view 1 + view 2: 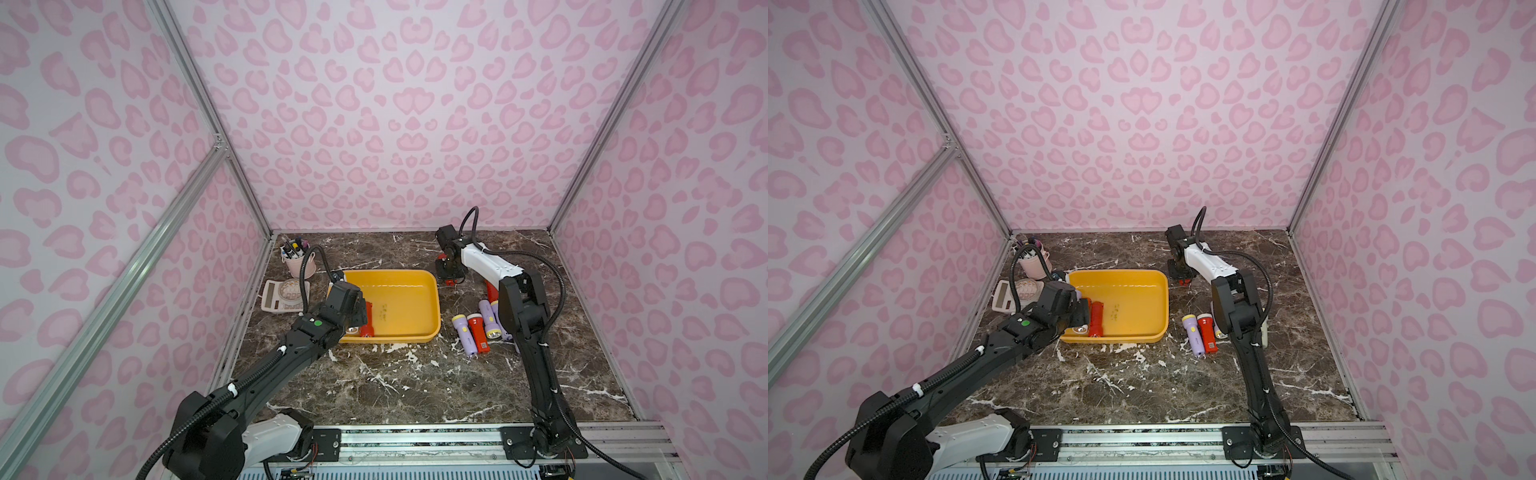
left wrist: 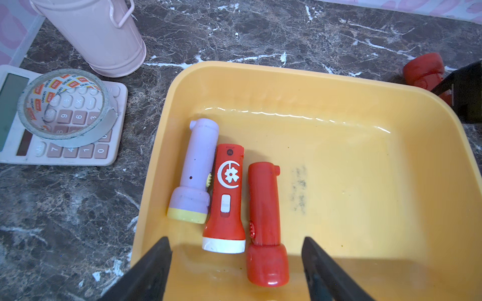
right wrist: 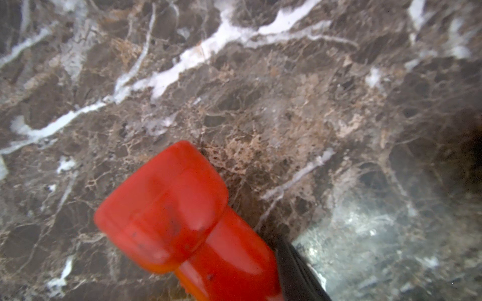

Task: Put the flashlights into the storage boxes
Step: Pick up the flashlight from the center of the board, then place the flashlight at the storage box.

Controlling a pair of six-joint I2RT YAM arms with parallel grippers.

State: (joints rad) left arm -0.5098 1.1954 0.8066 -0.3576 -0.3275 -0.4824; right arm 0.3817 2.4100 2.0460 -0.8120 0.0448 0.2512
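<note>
The yellow storage box (image 1: 434, 301) (image 1: 1165, 303) (image 2: 365, 182) lies left of centre. Three flashlights lie side by side in its near left corner: a lilac one (image 2: 197, 169), a red one with a white rim (image 2: 227, 198) and an all-red one (image 2: 264, 224) (image 1: 1096, 318). My left gripper (image 2: 236, 242) (image 1: 353, 309) hangs open just above them and holds nothing. Beyond the box's far right corner, my right gripper (image 1: 449, 275) is shut on a red flashlight (image 3: 169, 208) (image 1: 451, 282) low over the table. One black finger (image 3: 294, 265) presses its body. More flashlights, lilac (image 1: 463, 334) and red (image 1: 478, 332), lie right of the box.
A pink pen cup (image 1: 298, 259) (image 2: 99, 34) stands at the back left. A beige calculator (image 1: 274, 301) (image 2: 65, 153) with a tape roll (image 2: 65, 106) on it lies left of the box. The right arm (image 1: 519, 316) hides part of the loose flashlights. Walls enclose the marble table (image 1: 415, 382).
</note>
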